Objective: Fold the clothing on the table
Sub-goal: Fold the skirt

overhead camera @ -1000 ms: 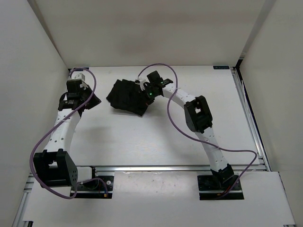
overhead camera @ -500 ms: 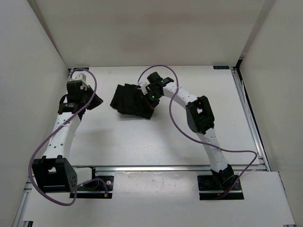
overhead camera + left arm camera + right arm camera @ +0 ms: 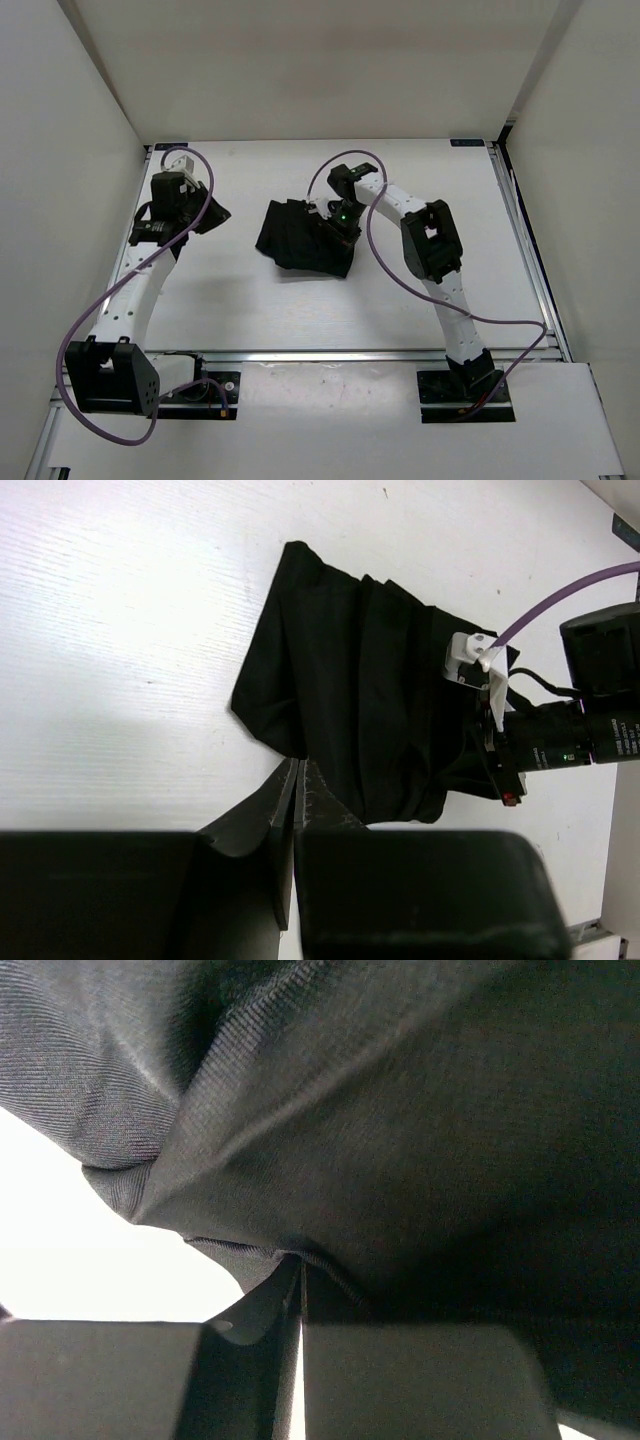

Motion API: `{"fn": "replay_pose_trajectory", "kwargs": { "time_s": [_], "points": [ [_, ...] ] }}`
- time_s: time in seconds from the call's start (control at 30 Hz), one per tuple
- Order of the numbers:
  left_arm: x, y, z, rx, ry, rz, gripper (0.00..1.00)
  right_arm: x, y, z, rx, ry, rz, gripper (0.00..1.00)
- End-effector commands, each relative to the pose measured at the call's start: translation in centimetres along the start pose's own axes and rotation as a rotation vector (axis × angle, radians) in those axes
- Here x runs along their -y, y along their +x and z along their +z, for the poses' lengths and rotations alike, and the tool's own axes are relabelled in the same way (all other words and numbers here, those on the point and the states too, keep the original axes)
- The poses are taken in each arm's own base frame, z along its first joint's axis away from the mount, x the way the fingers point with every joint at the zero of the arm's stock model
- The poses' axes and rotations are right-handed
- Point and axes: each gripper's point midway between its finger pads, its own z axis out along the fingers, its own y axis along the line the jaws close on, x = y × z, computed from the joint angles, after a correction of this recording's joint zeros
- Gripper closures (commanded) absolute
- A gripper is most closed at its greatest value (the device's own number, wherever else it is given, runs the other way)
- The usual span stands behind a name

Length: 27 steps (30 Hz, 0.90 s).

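Observation:
The clothing [image 3: 303, 238] is a black pleated garment, bunched into a loose heap on the white table [image 3: 240, 300] at mid-depth. My right gripper [image 3: 336, 226] is shut on its right edge. In the right wrist view a hemmed fold of the fabric [image 3: 380, 1110] is pinched at the gripper [image 3: 300, 1265] tips. My left gripper [image 3: 207, 214] hovers to the left of the garment, apart from it. In the left wrist view its jaws [image 3: 298, 768] are pressed together with nothing between them, and the clothing [image 3: 360, 700] lies beyond.
White walls enclose the table on the left, back and right. An aluminium rail [image 3: 522, 240] runs along the right edge and another [image 3: 330, 354] along the front by the arm bases. The purple cable [image 3: 385, 262] of the right arm loops over the table.
My right gripper has dragged the clothing rightward and toward the near edge. My left arm has shifted slightly right, staying apart from the garment.

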Motion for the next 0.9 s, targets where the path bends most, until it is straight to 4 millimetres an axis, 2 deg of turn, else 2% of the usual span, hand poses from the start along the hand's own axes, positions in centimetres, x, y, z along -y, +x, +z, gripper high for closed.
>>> {"fn": "replay_pose_trajectory", "kwargs": {
  "time_s": [0.0,0.07,0.1,0.17,0.23,0.27,0.3,0.33,0.37,0.4,0.43,0.5,0.53,0.6,0.63,0.67,0.7,0.73,0.87],
  "points": [
    [1.4,-0.1,-0.7,0.015,0.054,0.011,0.86,-1.3,2.7,-1.7,-0.078,-0.046,-0.001,1.0],
    [2.1,-0.4,-0.8,0.021,0.072,0.034,0.86,-1.2,1.3,-3.3,0.002,-0.06,0.005,1.0],
    [2.2,-0.3,-0.7,0.017,0.076,0.047,0.87,-2.2,0.0,-4.6,0.063,-0.097,-0.01,1.0],
    [2.8,-1.0,-0.9,0.033,0.086,0.071,0.85,-3.0,-2.2,-7.5,0.176,-0.139,-0.027,0.91],
    [3.2,-1.2,-0.8,0.028,0.095,0.095,0.84,-5.2,-4.6,-11.6,0.307,-0.189,-0.104,0.85],
    [3.2,-1.5,-0.8,0.026,0.095,0.097,0.84,-6.1,-5.4,-12.9,0.356,-0.198,-0.133,0.73],
    [3.6,-1.4,-0.8,0.015,0.105,0.107,0.83,-6.6,-5.4,-15.2,0.412,-0.175,-0.15,0.56],
    [3.7,-1.4,-0.6,0.008,0.105,0.122,0.81,-8.0,-5.4,-16.9,0.47,-0.194,-0.156,0.38],
    [3.9,-1.4,-0.6,-0.001,0.112,0.121,0.8,-8.3,-5.4,-17.6,0.518,-0.252,-0.127,0.01],
    [4.7,-1.3,-0.7,-0.002,0.136,0.144,0.77,-8.6,-5.1,-19.7,0.576,-0.257,-0.118,0.0],
    [5.7,-0.6,-0.6,-0.015,0.167,0.161,0.73,-8.8,-4.7,-20.6,0.606,-0.296,-0.067,0.01],
    [8.1,1.2,-0.2,-0.073,0.298,0.147,0.69,-8.1,-4.4,-20.5,0.621,-0.289,-0.024,0.01],
    [9.5,2.8,0.0,-0.128,0.391,0.123,0.76,-7.5,-4.2,-20.1,0.612,-0.272,-0.013,0.01],
    [10.6,6.4,1.5,-0.262,0.464,0.094,0.95,-6.7,-3.8,-19.9,0.616,-0.246,-0.011,0.17],
    [11.3,8.3,2.1,-0.33,0.511,0.089,1.0,-5.6,-3.5,-20.3,0.633,-0.233,0.013,0.32],
    [12.1,9.6,1.9,-0.373,0.544,0.064,1.0,-5.5,-3.5,-20.7,0.65,-0.239,0.027,0.56],
    [12.5,10.4,2.3,-0.397,0.585,0.028,1.0,-4.4,-3.2,-20.9,0.664,-0.234,0.062,0.75],
    [12.5,11.2,3.0,-0.395,0.612,0.013,1.0,-3.3,-2.7,-21.5,0.682,-0.214,0.088,0.99],
    [11.3,13.0,5.2,-0.397,0.594,-0.066,1.0,-1.4,-1.0,-22.7,0.714,-0.194,0.14,1.0]
  ]
}}
